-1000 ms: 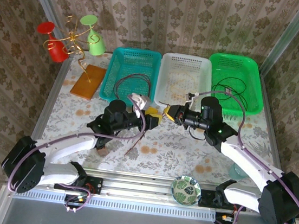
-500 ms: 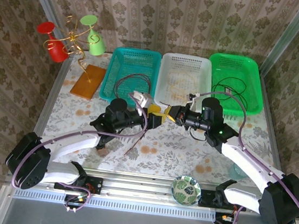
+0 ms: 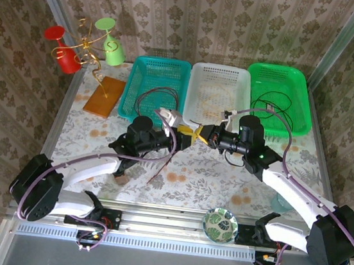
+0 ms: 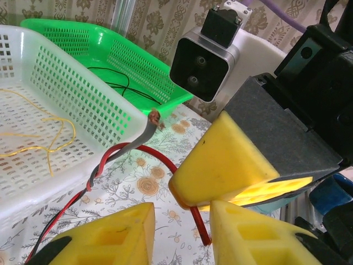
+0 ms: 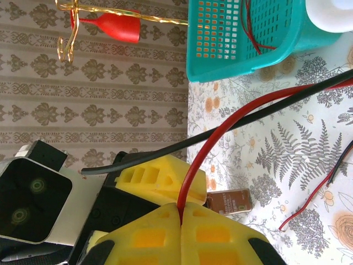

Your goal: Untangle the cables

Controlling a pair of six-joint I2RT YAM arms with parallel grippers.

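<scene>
left gripper (image 4: 182, 214) at right gripper's (image 5: 181, 208) cable (image 5: 194, 164)

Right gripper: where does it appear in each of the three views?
Top external: right gripper at centre, just right of the left gripper.
Left wrist: large yellow fingers, centre right.
Right wrist: its fingers bottom centre, shut on the red cable.
Shared landmark: the left gripper's yellow fingers, facing it.
</scene>
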